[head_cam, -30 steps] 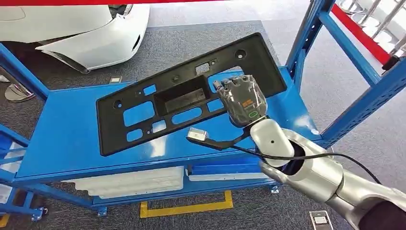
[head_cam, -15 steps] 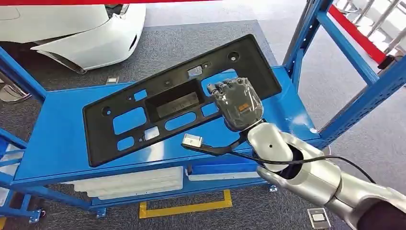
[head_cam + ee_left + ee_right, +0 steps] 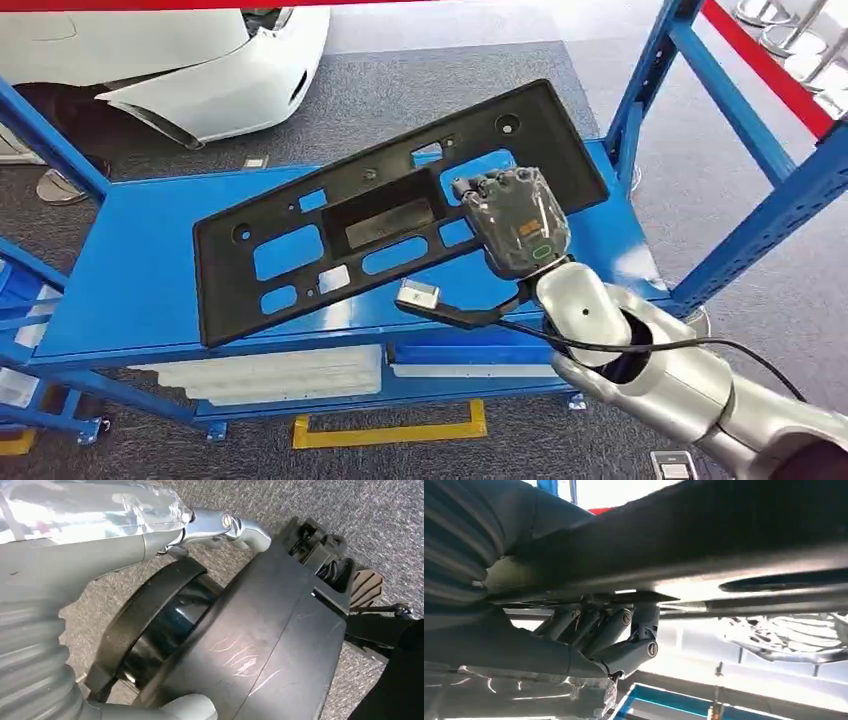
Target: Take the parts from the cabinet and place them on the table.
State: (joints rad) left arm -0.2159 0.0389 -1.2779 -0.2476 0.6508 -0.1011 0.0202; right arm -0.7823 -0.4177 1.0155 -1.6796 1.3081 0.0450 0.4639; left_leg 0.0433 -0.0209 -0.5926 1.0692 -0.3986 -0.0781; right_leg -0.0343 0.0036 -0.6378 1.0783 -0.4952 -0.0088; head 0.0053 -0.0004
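A: What's moved?
B: The black panel (image 3: 395, 210) has swung slightly over the blue shelf (image 3: 130, 280); the right hand (image 3: 512, 220) clasps its right end.
A: Risk?
B: One-ended hold; the far end could tip or catch the upright (image 3: 640, 85).
A: Left hand (image 3: 60, 580)?
B: It's open.

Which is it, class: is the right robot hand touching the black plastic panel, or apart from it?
Touching. The right wrist view shows the fingers pressed up against the black plastic panel; in the head view the right robot hand lies over the panel's edge.
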